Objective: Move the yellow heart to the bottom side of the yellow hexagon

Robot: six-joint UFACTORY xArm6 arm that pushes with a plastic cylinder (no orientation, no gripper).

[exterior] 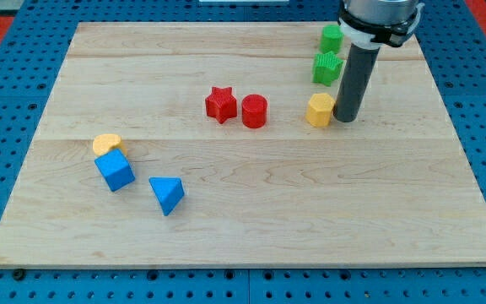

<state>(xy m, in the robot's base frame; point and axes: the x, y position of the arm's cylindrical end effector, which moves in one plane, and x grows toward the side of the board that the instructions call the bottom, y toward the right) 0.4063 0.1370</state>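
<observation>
My tip (348, 119) touches the yellow hexagon block (320, 110) at its 3 o'clock; no gripper fitted. Yellow heart block (105, 143) sits far off at 9 o'clock, unmoved.

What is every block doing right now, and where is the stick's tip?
my tip: on the board, right beside the yellow hexagon.
yellow hexagon: at my tip's left.
yellow heart: far at the view's left, against the blue cube.
blue cube: just below the heart.
blue triangle: alone.
red star: beside the red cylinder.
green star: below the other green block.
</observation>
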